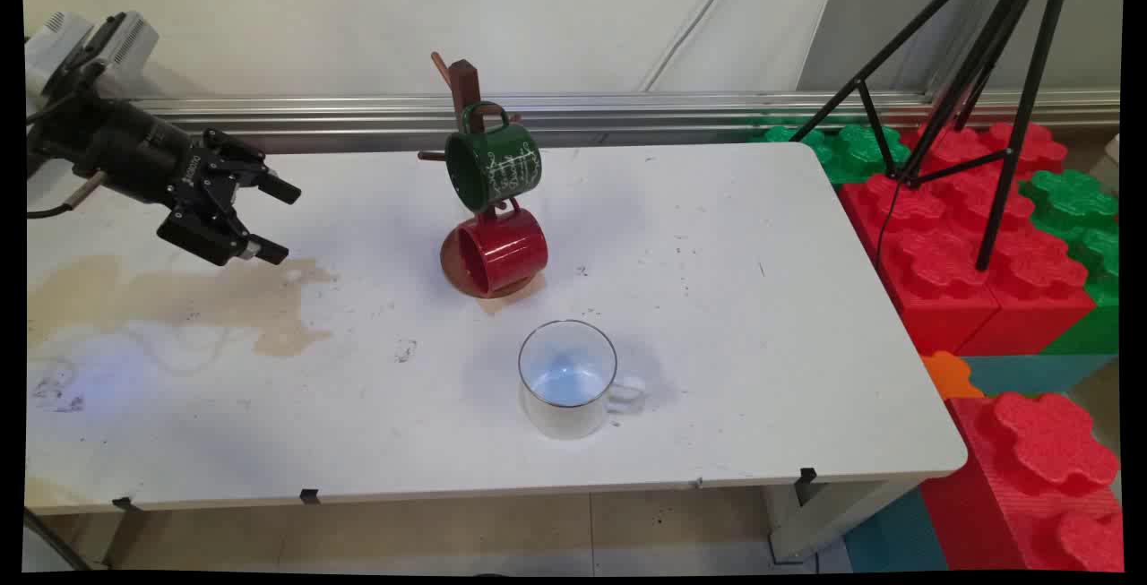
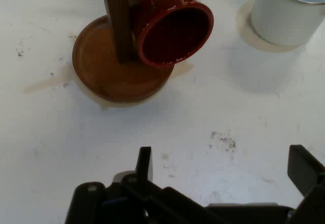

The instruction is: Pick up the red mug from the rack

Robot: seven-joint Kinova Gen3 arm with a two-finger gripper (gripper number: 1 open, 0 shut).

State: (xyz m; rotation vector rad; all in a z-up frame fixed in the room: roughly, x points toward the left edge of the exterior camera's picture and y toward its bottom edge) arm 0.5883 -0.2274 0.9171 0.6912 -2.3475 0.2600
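Observation:
My black gripper (image 1: 278, 220) hangs above the table's left part, open and holding nothing, pointing right toward the mug stand. The wooden mug stand (image 1: 465, 88) rises from a round brown base (image 2: 101, 74) near the table's middle. A green mug (image 1: 494, 167) hangs on an upper peg and a red mug (image 1: 504, 250) hangs below it, just above the base. In the hand view the red mug (image 2: 172, 26) shows its open mouth, and my gripper (image 2: 223, 165) sits well short of it. A white mug (image 1: 568, 378) stands upright in front of the stand; it shows at the hand view's top right (image 2: 284, 10).
A brownish stain (image 1: 179, 298) spreads over the table's left side below the gripper. A black tripod (image 1: 977, 56) stands to the right of the table over red and green foam blocks (image 1: 968, 236). A metal rail (image 1: 627, 110) runs along the wall behind the table.

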